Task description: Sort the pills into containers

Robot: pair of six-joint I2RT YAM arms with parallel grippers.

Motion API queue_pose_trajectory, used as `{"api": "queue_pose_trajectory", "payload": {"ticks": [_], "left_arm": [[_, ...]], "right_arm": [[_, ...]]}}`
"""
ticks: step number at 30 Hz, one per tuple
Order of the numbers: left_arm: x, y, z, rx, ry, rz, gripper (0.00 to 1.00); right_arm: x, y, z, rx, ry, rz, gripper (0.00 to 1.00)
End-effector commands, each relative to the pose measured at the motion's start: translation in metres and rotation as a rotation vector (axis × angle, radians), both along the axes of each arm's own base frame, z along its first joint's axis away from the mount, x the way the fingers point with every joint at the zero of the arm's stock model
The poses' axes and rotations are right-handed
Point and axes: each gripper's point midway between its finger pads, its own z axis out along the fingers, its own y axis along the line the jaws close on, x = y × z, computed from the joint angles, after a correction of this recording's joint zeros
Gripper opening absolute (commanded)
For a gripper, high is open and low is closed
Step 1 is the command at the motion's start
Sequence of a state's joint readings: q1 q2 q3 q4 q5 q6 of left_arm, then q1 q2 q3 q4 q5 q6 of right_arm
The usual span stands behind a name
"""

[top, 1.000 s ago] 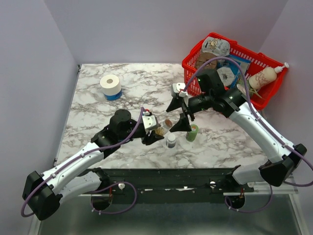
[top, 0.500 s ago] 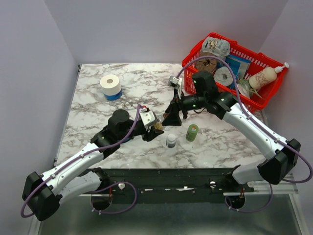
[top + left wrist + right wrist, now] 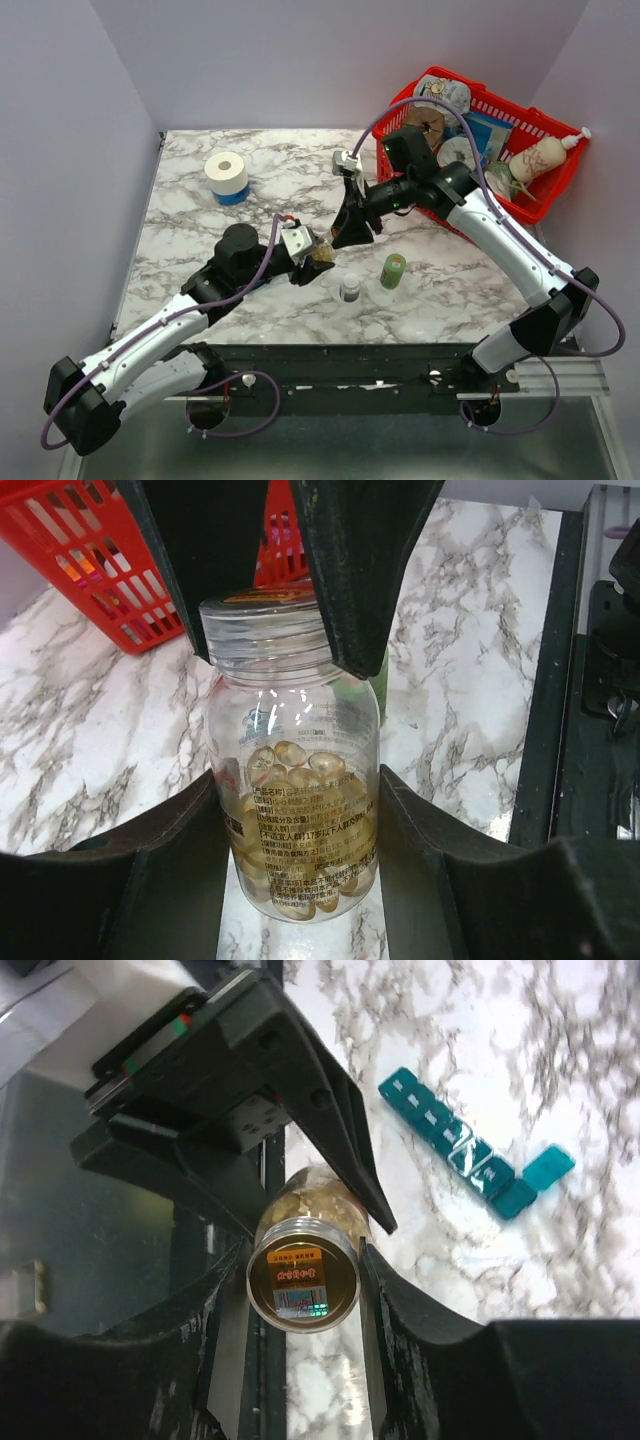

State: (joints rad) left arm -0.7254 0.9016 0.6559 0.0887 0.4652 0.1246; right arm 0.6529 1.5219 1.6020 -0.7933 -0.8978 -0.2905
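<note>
The pills sat as a yellowish heap in the lower part of a small clear bottle, which was lifted off the worktop near its middle. The bottle's long axis ran from the left claw towards the far right, so its tan cap pointed straight at the right claw.

The left claw was clamped round the bottle's body, one finger on each side. The right claw had narrowed onto the cap, and in the right wrist view its fingers lay against both sides of the rim. Both claws shared the bottle's axis, so the right claw, being on the cap, looked the one to twist it off against the left's hold.

The containers, a blue strip of compartments, lay flat on the worktop apart from the bottle. They showed clearly only in the right wrist view, and the top view showed just a bit of them under the left arm. A green bottle and a white bottle stood just near of the claws.
</note>
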Motion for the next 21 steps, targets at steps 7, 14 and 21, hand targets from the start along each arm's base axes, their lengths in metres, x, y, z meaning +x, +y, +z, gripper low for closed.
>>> {"api": "queue_pose_trajectory", "payload": {"ticks": [7, 14, 21], "left_arm": [[-0.034, 0.008, -0.018, 0.070, -0.005, -0.136, 0.00], [-0.039, 0.008, -0.018, 0.063, -0.006, -0.160, 0.00], [-0.039, -0.001, -0.012, 0.041, 0.004, -0.189, 0.00]], "right_arm": [[-0.018, -0.001, 0.037, 0.160, -0.468, 0.433, 0.11], [-0.022, -0.011, 0.027, 0.129, -0.531, 0.467, 0.15], [-0.015, -0.012, 0.005, 0.107, -0.585, 0.440, 0.25]]}}
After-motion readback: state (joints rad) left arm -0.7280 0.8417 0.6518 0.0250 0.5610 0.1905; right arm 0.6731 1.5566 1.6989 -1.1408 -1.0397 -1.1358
